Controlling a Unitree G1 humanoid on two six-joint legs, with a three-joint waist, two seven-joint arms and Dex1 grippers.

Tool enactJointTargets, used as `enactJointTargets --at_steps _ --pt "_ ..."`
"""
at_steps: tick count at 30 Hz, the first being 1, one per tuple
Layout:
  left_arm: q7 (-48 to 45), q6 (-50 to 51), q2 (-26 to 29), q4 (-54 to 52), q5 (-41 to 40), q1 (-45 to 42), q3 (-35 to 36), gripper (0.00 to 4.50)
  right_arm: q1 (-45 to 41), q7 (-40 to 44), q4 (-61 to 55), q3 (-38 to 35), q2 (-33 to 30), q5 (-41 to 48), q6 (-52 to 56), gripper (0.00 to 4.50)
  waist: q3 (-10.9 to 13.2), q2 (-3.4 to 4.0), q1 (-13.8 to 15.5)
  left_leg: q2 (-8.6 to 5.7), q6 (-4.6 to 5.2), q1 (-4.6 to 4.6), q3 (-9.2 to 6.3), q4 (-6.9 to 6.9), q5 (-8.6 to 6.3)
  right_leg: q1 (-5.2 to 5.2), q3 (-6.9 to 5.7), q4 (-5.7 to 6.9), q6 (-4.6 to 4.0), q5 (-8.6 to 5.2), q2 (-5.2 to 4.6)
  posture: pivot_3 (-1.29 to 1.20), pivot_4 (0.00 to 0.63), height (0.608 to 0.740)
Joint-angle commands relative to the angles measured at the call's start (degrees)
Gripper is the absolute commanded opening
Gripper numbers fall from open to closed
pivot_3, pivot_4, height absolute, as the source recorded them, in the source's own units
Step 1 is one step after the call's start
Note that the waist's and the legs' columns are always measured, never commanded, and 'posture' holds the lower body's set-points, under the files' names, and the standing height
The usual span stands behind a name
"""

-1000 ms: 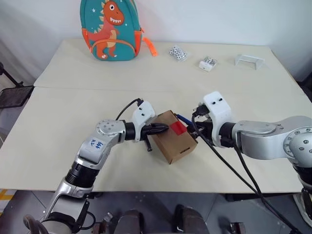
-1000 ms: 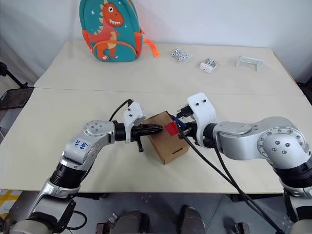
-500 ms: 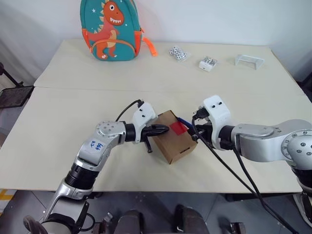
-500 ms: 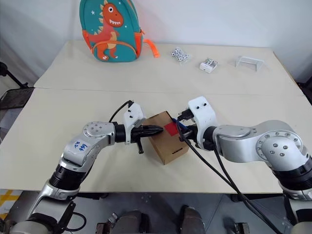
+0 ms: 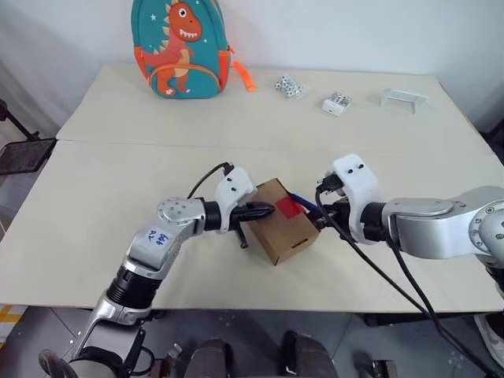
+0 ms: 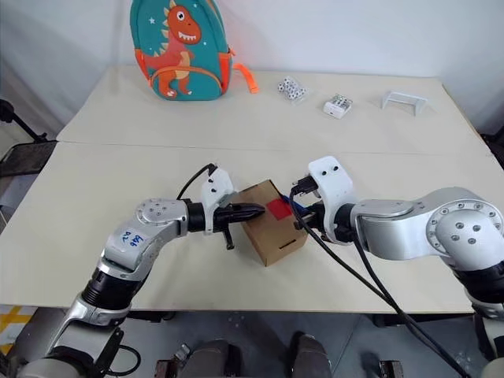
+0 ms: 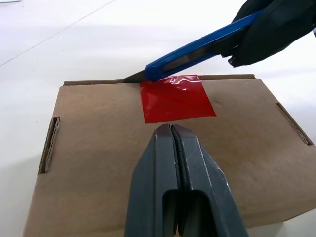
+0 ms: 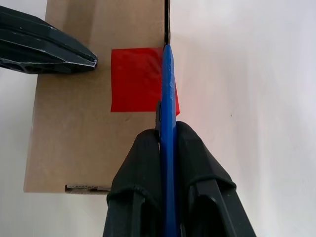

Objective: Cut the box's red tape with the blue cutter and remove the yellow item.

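- Right end effector [image 8: 168,143] has its two black fingers clamped on the slim blue pen-shaped cutter [image 7: 197,49]. The dark tip sits right at the box's far top edge, at the corner of the small bright red square of tape [image 7: 175,98].
- Left end effector [image 7: 172,129] is pinched together with nothing in it, tips pressing on the lid just short of the tape, on the side opposite the cutter.
- The small brown corrugated cardboard box [image 5: 285,222] sits lid up and turned at an angle near the middle of the pale counter [image 5: 94,205], between both arms.
- Plenty of bare counter all around the box. The teal dinosaur backpack [image 5: 181,47] and a few small white bits [image 5: 335,102] are way off at the far edge.
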Motion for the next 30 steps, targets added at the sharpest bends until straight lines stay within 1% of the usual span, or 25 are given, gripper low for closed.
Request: enactJointTargets --at_steps 1,7,13,24,27,30 --pt "0.7 2.9 -0.7 0.4 1.2 2.2 -3.3 0.0 0.6 0.1 -1.9 0.6 -2.5 2.2 -0.6 0.1 0.0 0.0 0.0 0.0 0.0 0.0 0.0 0.0 0.0 0.01 0.0 -0.02 0.0 0.0 0.0 0.0 0.15 0.74" --pt "1.6 3.3 -1.7 0.4 1.4 2.5 -3.9 0.0 2.3 2.1 -4.4 0.4 -5.5 2.2 -2.3 0.1 0.0 0.0 0.1 -0.01 0.0 0.01 -0.02 0.01 0.0 0.04 0.0 -0.03 0.0 0.0 -0.01 0.0 0.15 0.74" --pt "1.9 3.5 -2.3 0.4 1.5 2.7 -4.1 0.0 5.3 4.8 -6.7 -0.7 -10.8 2.2 -4.1 0.1 0.0 -0.01 0.3 -0.01 0.01 0.01 -0.06 0.06 -0.01 0.1 -0.01 -0.07 0.0 0.0 -0.01 0.0 0.15 0.74" --pt "1.7 3.4 -2.2 1.2 1.6 2.8 -3.8 0.0 9.4 12.6 -10.9 -3.6 -20.6 2.2 -8.7 0.1 0.0 -0.01 0.4 0.02 0.03 0.01 -0.04 0.18 -0.02 0.12 0.02 -0.07 0.0 0.0 -0.02 0.0 0.15 0.74" --pt "1.6 3.2 -2.2 1.3 1.5 2.7 -3.8 0.0 8.7 13.9 -10.3 -4.3 -21.6 2.2 -9.6 0.1 0.0 -0.01 0.3 0.03 0.03 0.01 -0.05 0.22 -0.02 0.13 0.03 -0.07 -0.01 0.0 -0.02 0.0 0.15 0.74" --pt "1.2 2.9 -2.0 1.5 1.4 2.7 -3.6 0.0 4.0 16.5 -8.3 -5.7 -20.7 2.2 -9.1 0.1 0.0 0.0 0.1 0.03 0.04 0.01 -0.04 0.25 -0.03 0.12 0.05 -0.05 -0.01 0.0 -0.02 0.0 0.15 0.74"
